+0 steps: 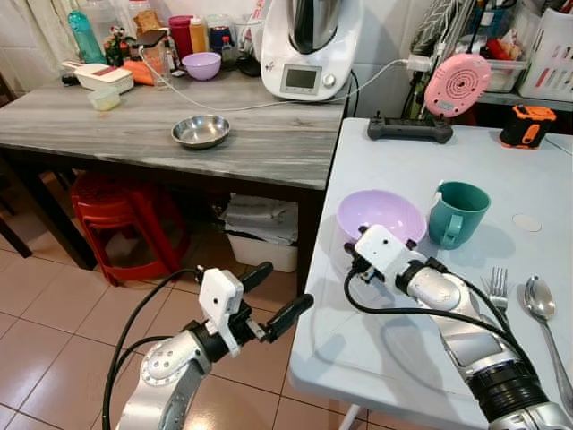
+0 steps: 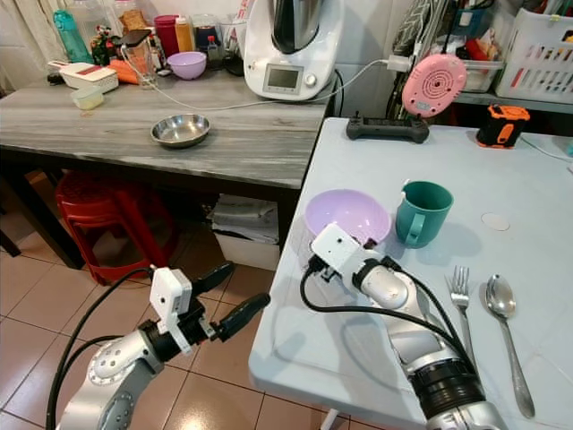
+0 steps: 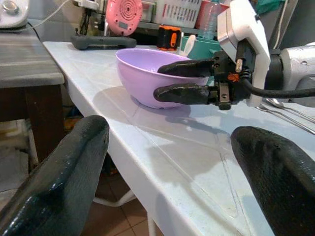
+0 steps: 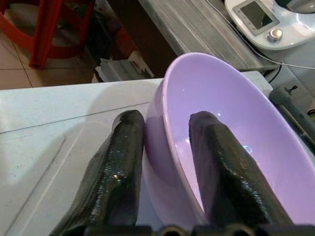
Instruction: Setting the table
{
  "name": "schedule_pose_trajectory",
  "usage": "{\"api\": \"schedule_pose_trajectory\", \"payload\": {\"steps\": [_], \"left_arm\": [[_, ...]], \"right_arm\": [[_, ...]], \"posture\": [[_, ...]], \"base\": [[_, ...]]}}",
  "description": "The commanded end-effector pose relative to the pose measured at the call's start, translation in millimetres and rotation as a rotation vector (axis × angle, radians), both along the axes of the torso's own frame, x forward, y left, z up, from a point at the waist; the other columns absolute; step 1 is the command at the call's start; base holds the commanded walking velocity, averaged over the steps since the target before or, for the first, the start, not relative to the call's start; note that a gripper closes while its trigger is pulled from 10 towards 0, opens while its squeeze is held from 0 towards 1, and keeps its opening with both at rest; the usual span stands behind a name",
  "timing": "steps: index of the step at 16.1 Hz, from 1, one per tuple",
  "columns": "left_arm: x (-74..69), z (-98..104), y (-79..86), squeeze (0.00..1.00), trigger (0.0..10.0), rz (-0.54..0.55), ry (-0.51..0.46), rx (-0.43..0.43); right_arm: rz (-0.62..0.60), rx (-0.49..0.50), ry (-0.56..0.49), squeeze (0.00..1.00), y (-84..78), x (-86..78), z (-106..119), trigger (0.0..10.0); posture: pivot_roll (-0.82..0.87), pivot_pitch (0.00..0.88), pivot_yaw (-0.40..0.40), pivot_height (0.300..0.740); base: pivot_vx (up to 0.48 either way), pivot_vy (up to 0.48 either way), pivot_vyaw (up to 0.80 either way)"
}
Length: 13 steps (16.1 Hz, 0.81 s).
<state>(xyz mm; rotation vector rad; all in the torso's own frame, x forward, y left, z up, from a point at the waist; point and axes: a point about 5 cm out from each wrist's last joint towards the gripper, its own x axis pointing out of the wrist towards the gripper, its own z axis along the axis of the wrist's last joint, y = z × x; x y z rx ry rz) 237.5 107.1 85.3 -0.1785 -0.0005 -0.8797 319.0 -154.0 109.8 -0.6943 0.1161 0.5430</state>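
Observation:
A purple bowl (image 1: 380,213) stands on the white table (image 1: 376,331) near its left edge. My right gripper (image 4: 166,118) is shut on the bowl's near rim, one finger inside and one against the outer wall; the left wrist view shows the same grip (image 3: 160,80). A teal mug (image 1: 458,213) stands just right of the bowl. A fork (image 1: 498,291) and a spoon (image 1: 541,300) lie further right on the table. My left gripper (image 1: 285,287) is open and holds nothing, hanging over the floor beside the table's left edge.
A grey wooden table at the left carries a steel bowl (image 1: 200,131), a kitchen machine (image 1: 309,45) and several containers. Red stools (image 1: 121,219) stand under it. A black controller (image 1: 410,130), a pink round device (image 1: 457,85) and an orange tape measure (image 1: 526,125) sit at the white table's far end.

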Motion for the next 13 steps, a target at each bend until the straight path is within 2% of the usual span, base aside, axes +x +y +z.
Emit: {"api": "schedule_pose_trajectory", "payload": {"steps": [1,8,13], "left_arm": [[-0.6,2.3,1.6,0.00,10.0,-0.010,-0.004,0.004],[-1.6,1.7,3.5,0.00,10.0,-0.037,0.007,0.003],[1.1,0.6,5.7,0.00,10.0,0.004,0.000,0.003]], "right_arm": [[0.004,-0.007,0.003,0.00,-1.2,1.3,0.2,0.0],[0.009,-0.007,-0.008,0.00,-0.4,2.6,1.0,0.0],[-0.008,0.006,-0.068,0.00,-0.7,5.5,10.5,0.0]], "posture": [[-0.09,0.000,0.039,0.740],[-0.09,0.000,0.039,0.740],[-0.10,0.000,0.042,0.740]], "base": [[0.000,0.000,0.00],[0.000,0.000,0.00],[0.000,0.000,0.00]]}}
